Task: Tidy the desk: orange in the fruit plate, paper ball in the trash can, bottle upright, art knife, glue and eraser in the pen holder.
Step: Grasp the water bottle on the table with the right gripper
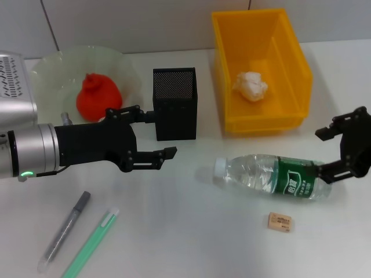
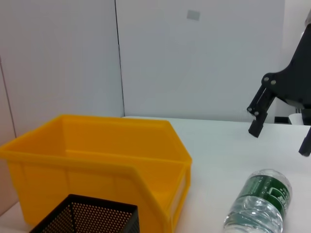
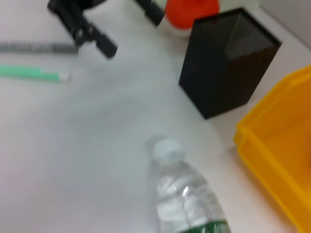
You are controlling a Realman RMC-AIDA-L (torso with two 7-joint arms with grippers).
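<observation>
Now, on the white counter [image 1: 185,231], the bottle [image 1: 269,176] lies flat, its long axis running nine to three o'clock with the cap at nine, its base beside the open, empty right tool [image 1: 342,152], nearer than the open left tool [image 1: 156,134].

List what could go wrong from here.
1. The bottle lies on its side with the open right gripper at its base end; being round, it may roll or slip when lifted by that end.
2. The eraser lies just in front of the bottle; a sliding bottle could knock it away.
3. The open left gripper hangs close beside the pen holder; a sideways move might tip it.
</observation>
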